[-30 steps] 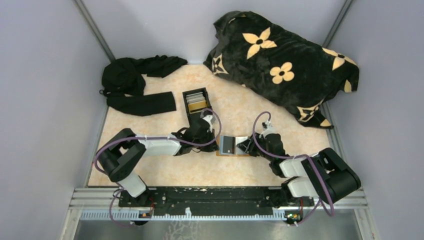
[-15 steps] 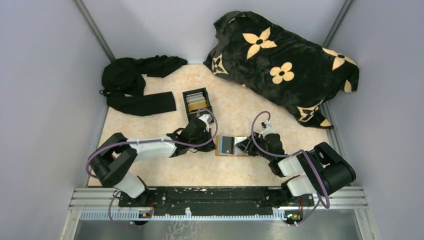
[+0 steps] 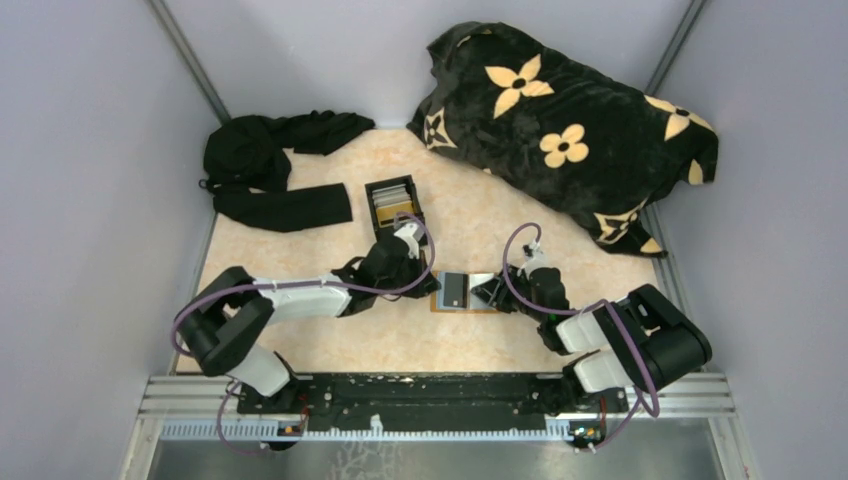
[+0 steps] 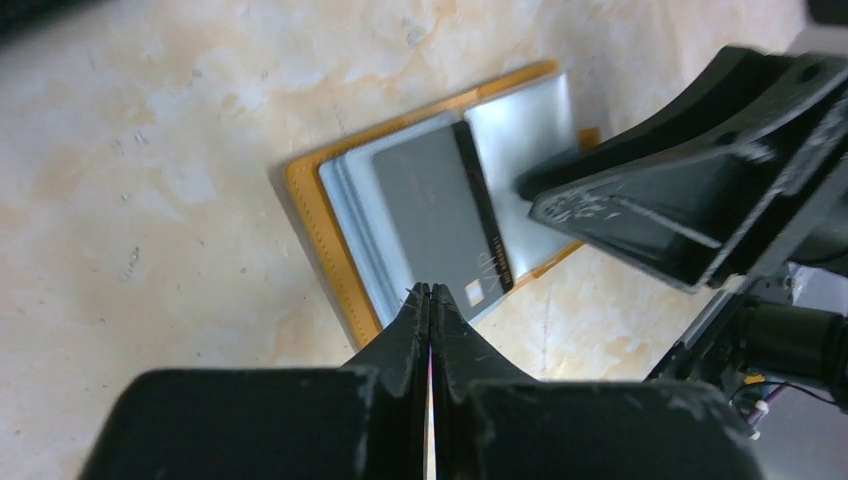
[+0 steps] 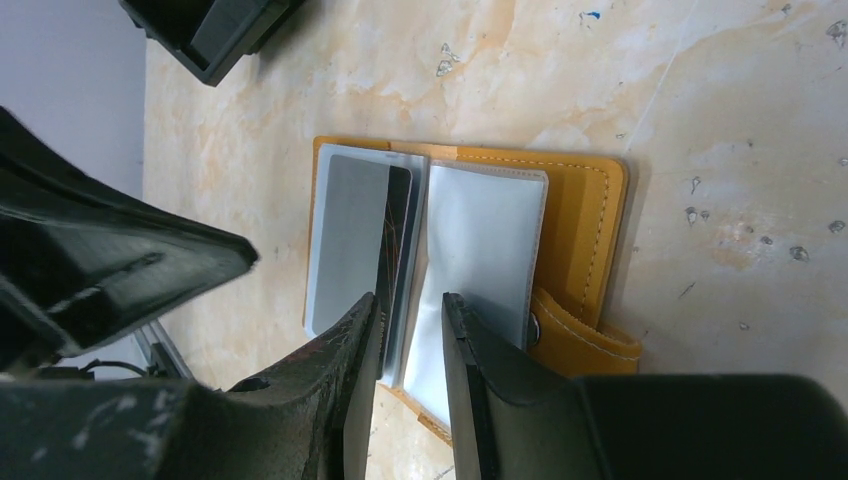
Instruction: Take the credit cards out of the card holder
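Observation:
The orange card holder (image 3: 466, 309) lies open on the table between my two grippers. In the left wrist view its orange rim (image 4: 312, 235) frames clear sleeves with grey credit cards (image 4: 437, 212) in the left half. My left gripper (image 4: 430, 289) is shut, with its tips over the near edge of those cards. My right gripper (image 5: 411, 300) is open. Its fingers stand over the middle fold, one on the card side and one on the empty clear sleeve (image 5: 487, 240). The cards (image 5: 350, 235) are still in the holder (image 5: 588, 225).
A black open box (image 3: 392, 203) with cards in it stands just beyond the left gripper (image 3: 428, 286). Black clothing (image 3: 270, 170) lies at the back left. A flowered blanket (image 3: 570, 120) fills the back right. Grey walls close in both sides.
My left arm has risen slightly and its shut tips are still at the holder's left edge. The holder and the right gripper have stayed in place.

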`<state>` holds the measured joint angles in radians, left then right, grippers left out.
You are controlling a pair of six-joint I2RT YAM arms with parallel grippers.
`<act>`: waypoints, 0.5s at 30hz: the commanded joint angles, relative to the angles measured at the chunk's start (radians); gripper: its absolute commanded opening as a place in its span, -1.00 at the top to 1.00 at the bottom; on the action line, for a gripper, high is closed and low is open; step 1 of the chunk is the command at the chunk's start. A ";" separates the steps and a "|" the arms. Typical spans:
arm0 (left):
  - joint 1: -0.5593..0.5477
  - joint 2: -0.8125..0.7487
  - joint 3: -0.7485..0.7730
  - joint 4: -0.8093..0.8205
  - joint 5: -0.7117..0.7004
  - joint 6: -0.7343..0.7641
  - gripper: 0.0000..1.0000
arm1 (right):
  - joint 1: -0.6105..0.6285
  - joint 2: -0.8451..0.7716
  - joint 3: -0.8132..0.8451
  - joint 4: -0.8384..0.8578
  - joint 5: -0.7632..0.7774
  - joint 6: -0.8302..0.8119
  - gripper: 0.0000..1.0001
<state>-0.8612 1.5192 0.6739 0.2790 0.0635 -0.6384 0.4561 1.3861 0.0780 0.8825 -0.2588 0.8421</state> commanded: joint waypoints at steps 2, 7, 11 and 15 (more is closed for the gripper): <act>0.006 0.095 -0.032 0.095 0.078 -0.022 1.00 | 0.006 -0.013 -0.004 0.018 -0.008 -0.004 0.38; 0.005 0.170 -0.017 0.108 0.096 -0.014 1.00 | 0.006 0.000 0.002 0.023 -0.020 -0.007 0.33; 0.005 0.194 -0.008 0.117 0.112 -0.014 1.00 | 0.006 0.024 0.000 0.054 -0.035 -0.002 0.28; 0.006 0.222 0.006 0.117 0.124 -0.013 1.00 | 0.006 0.058 0.005 0.093 -0.059 0.003 0.28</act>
<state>-0.8566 1.6951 0.6613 0.4061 0.1616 -0.6575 0.4561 1.4078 0.0784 0.9066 -0.2844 0.8429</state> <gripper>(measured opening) 0.005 0.359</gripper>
